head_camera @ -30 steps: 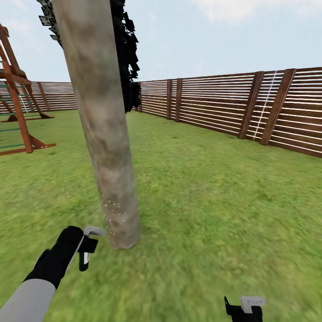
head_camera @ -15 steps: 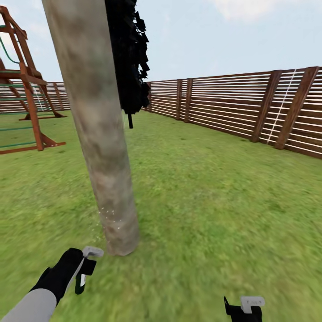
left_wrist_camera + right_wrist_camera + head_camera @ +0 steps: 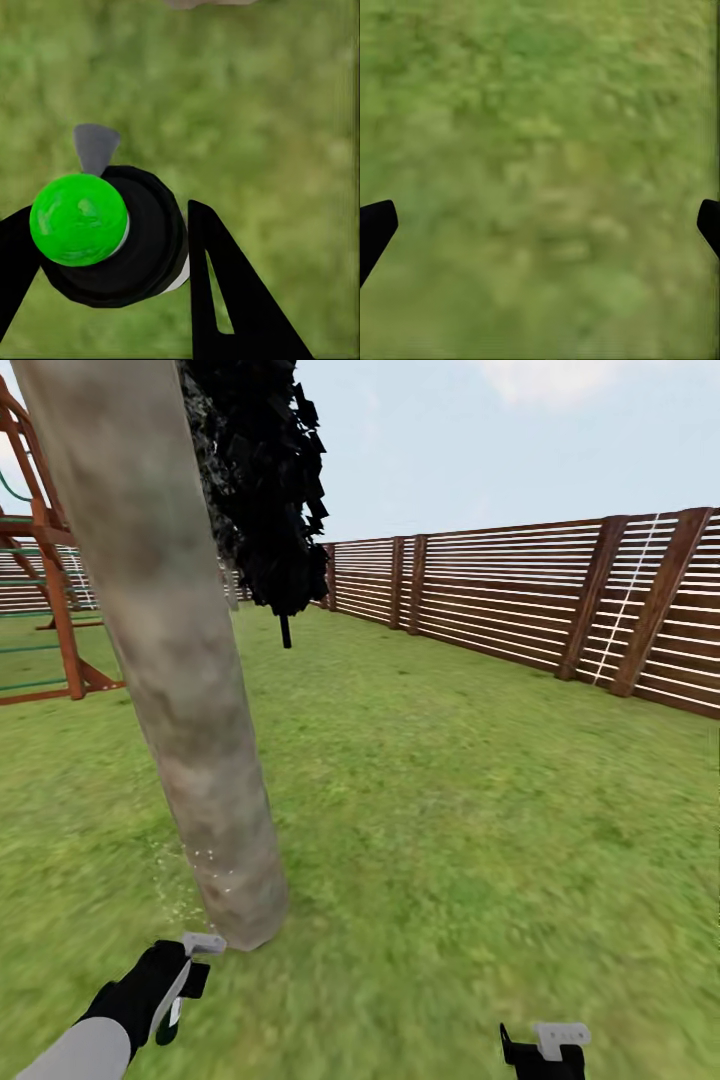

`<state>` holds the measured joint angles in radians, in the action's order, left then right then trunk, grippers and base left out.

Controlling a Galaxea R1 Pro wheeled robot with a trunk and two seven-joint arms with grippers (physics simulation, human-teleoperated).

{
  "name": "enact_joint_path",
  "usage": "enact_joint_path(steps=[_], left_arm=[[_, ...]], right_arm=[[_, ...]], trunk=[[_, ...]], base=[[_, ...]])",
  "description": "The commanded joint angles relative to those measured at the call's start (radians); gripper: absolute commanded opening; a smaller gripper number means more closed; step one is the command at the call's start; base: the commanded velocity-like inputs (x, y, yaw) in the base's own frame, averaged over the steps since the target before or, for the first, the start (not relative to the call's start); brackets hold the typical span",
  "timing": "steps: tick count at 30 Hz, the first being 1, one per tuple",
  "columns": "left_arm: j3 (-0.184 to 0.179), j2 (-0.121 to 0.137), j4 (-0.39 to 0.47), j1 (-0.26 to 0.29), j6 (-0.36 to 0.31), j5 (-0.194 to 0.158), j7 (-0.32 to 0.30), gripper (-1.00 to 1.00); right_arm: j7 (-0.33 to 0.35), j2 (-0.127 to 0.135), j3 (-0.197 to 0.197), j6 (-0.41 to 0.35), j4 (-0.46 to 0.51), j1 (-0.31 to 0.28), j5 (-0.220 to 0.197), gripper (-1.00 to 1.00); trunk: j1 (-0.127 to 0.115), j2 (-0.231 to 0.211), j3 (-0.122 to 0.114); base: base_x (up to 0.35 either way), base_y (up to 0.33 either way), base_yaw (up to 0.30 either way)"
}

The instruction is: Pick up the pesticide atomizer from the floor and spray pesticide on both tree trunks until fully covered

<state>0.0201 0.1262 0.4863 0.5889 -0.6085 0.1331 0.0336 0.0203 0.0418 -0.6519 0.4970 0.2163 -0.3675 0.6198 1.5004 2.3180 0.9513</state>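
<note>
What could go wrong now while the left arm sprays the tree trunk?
1. The white droplets sit only low on the tree trunk, and some drift over the grass beside it. The upper trunk may stay uncovered.
2. The left gripper holds the sprayer very near the trunk's base. A small move could knock the nozzle against it.
3. The right gripper is open and empty over the grass, so it cannot steady the sprayer if it slips.

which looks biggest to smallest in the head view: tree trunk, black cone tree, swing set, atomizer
1. tree trunk, though nearness inflates it
2. black cone tree
3. swing set, cut off by the frame and trunk, so unsure
4. atomizer
</note>
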Motion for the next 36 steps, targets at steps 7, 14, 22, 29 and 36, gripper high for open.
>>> enact_joint_path(steps=[7,14,22,29,36], left_arm=[[0.0,-0.046,-0.002,0.0,0.001,-0.027,0.002,-1.0],[0.003,-0.049,-0.002,0.0,0.001,-0.029,-0.001,-1.0],[0.047,-0.049,-0.002,0.0,0.001,-0.029,-0.001,-1.0],[0.049,-0.049,-0.002,0.0,0.001,-0.029,-0.001,-1.0],[0.049,-0.05,-0.001,0.0,0.001,-0.029,-0.002,-1.0]], right_arm=[[0.0,0.0,0.0,0.0,0.0,0.0,0.0,1.0],[0.0,0.0,0.0,0.0,0.0,0.0,0.0,1.0],[0.0,0.0,0.0,0.0,0.0,0.0,0.0,1.0],[0.0,0.0,0.0,0.0,0.0,0.0,0.0,1.0],[0.0,0.0,0.0,0.0,0.0,0.0,0.0,1.0]], trunk=[[0.0,0.0,0.0],[0.0,0.0,0.0],[0.0,0.0,0.0],[0.0,0.0,0.0],[0.0,0.0,0.0]], base=[[0.003,-0.274,0.214],[-0.028,-0.276,0.264],[0.12,-0.255,0.085],[0.188,-0.233,0.251],[0.175,-0.235,0.277]])
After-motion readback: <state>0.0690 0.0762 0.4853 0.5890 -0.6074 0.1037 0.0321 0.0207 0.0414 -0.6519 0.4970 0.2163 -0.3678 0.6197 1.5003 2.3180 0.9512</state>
